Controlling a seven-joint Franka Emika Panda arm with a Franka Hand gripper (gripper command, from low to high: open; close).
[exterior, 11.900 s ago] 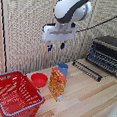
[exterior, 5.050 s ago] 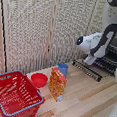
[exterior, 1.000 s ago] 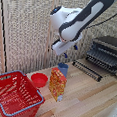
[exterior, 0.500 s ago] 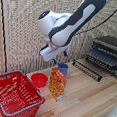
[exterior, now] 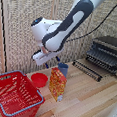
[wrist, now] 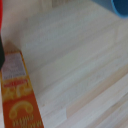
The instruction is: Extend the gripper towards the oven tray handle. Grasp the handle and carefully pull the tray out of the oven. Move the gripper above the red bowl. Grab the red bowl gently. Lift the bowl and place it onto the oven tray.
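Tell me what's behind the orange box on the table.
In the exterior view, a blue cup stands right behind the orange box, which covers its lower part. The red bowl sits apart, toward that view's left.

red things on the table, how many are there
2. The red bowl sits on the wood between the red mesh basket and the orange box; the basket is nearest the exterior view's left. The box could hide something small behind it.
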